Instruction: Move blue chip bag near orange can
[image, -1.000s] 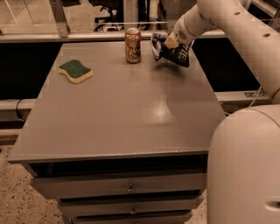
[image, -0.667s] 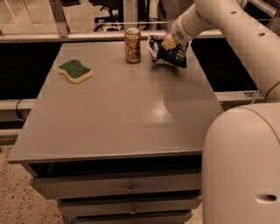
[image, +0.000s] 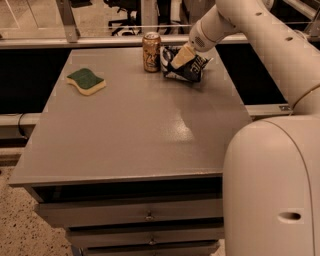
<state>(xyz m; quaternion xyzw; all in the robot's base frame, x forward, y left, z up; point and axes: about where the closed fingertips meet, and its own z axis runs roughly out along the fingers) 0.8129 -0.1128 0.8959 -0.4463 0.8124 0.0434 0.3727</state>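
The blue chip bag (image: 194, 70), dark navy foil with white lettering, sits at the far side of the grey table (image: 140, 130), just right of the orange can (image: 151, 51), and almost touches it. The can stands upright with a pale printed design. My gripper (image: 178, 59) reaches down from the upper right and is opening at the left part of the bag, covering some of it. The bag rests on or just above the tabletop; I cannot tell which.
A green-and-yellow sponge (image: 86, 81) lies at the table's far left. A rail (image: 100, 41) runs behind the table's back edge. My white base (image: 272, 185) stands at the table's right front corner. Drawers (image: 145, 215) are below the tabletop.
My gripper has moved left with the blue chip bag in it, bringing the bag from just right of the can to right beside it. The can and sponge have not moved.
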